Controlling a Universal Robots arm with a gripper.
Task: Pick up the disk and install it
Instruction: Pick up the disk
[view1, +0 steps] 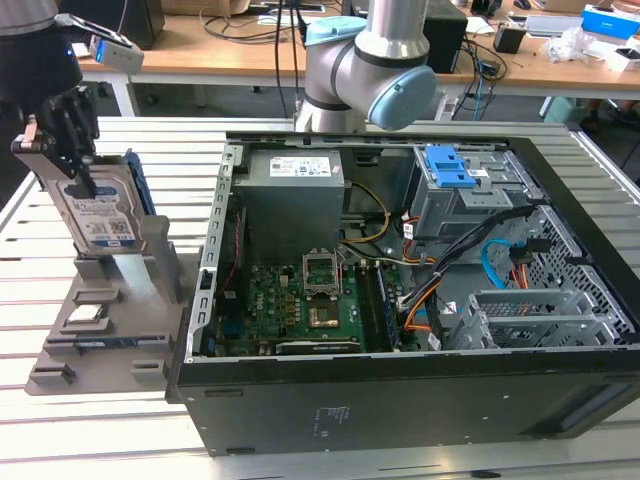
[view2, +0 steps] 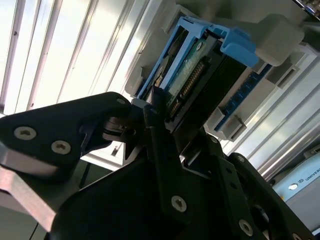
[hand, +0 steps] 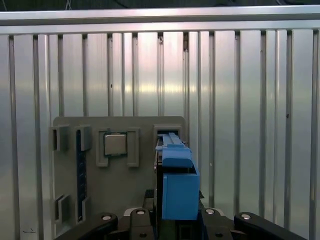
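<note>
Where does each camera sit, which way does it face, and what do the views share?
Exterior view: off the arm, looking down on the open computer case; shows the arm, and the gripper at the disk.
First wrist view: on the wrist, facing the grey holder past the disk; gripper shows.
Second wrist view: on the wrist, close to the disk's connector edge; gripper shows.
All share the disk and gripper.

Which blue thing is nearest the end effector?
The blue plastic bracket framing the silver hard drive, upright in the grey stand. The blue plastic latch sits inside the computer case.
</note>
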